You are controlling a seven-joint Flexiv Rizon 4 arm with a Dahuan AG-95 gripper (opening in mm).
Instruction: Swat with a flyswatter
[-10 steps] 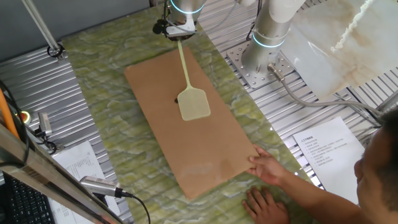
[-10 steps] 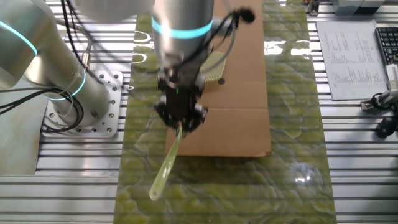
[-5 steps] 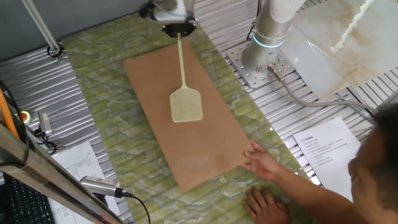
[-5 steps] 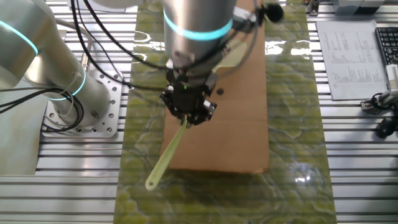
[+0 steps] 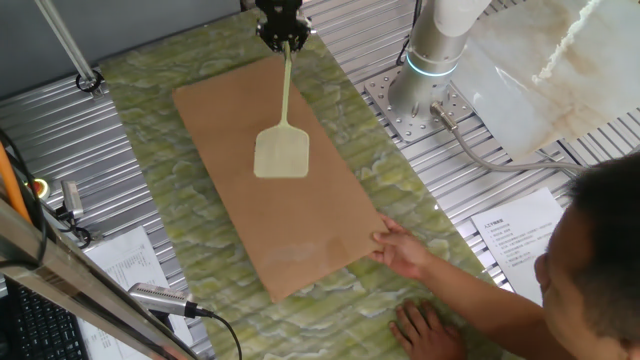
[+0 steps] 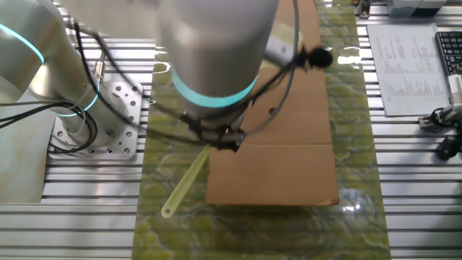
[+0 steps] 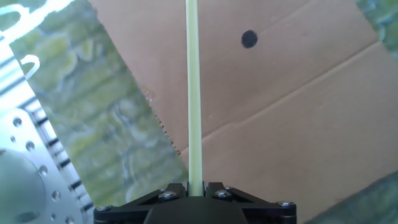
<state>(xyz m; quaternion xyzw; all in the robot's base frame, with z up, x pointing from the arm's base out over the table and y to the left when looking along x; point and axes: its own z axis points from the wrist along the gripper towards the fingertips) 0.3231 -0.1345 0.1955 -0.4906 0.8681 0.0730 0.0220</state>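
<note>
My gripper (image 5: 283, 32) is shut on the handle of the pale yellow-green flyswatter (image 5: 283, 120), held above the brown board (image 5: 270, 190). The mesh head (image 5: 281, 156) hangs over the board's middle. In the other fixed view the handle's free end (image 6: 180, 193) sticks out below the gripper (image 6: 216, 139), over the green mat. In the hand view the handle (image 7: 193, 93) runs straight up from between the shut fingers (image 7: 169, 194), and a small black spot (image 7: 249, 39) lies on the board to its right.
A person's hand (image 5: 405, 250) holds the board's near right corner; another hand (image 5: 425, 330) rests on the green mat (image 5: 160, 100). The robot base (image 5: 430, 60) stands at the right. Papers (image 5: 525, 235) and cables (image 5: 160, 300) lie around the mat.
The gripper has risen and swung the flyswatter leftward, its head moving left and up the board. The person has slid the board to the left.
</note>
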